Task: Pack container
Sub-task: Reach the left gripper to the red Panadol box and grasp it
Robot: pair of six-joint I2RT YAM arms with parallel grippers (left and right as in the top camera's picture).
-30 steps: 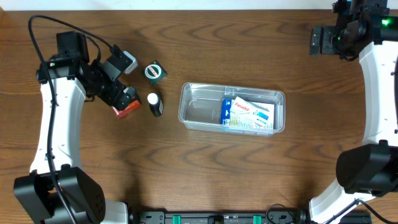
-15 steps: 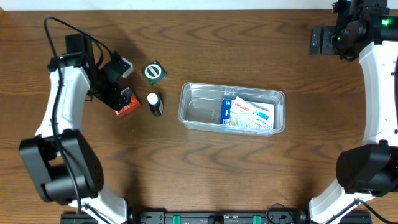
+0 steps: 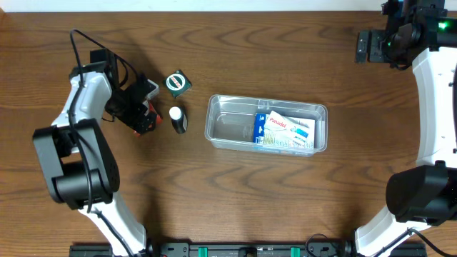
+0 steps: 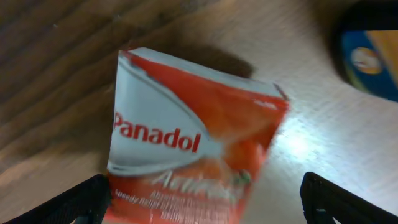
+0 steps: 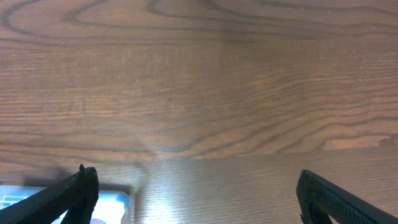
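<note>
Red and white cardboard fills the left wrist view: a Panadol box (image 4: 193,137) lies on the desk (image 4: 56,62) between the fingers of the left tool (image 4: 202,186). That tool is spread wide and has hold of nothing. Each finger looks clear of the box's sides, though the picture is blurred. Only the finger ends show, cut off by the bottom edge. The small print low on the box is smeared and unreadable. Up past the right-hand finger, in the corner, a blue shape (image 4: 373,56) is too blurred to name.

From overhead the tool's body hides most of that box, and only a red edge peeps out beneath it. Just beside the tool lie a small dark bottle (image 3: 178,121) with a white cap and a green-and-white box (image 3: 178,83). The container (image 3: 230,128) sits farther out on the same side, apart from the left tool and well apart from the right tool (image 5: 196,180). A blue-and-white box (image 3: 284,132) rests in its end away from the left tool.

The right tool is also spread wide, with only bare wood between its fingers. Beside its left-hand finger a pale blue sliver (image 5: 109,202) is cut off by the bottom edge, and I cannot tell what it is.
</note>
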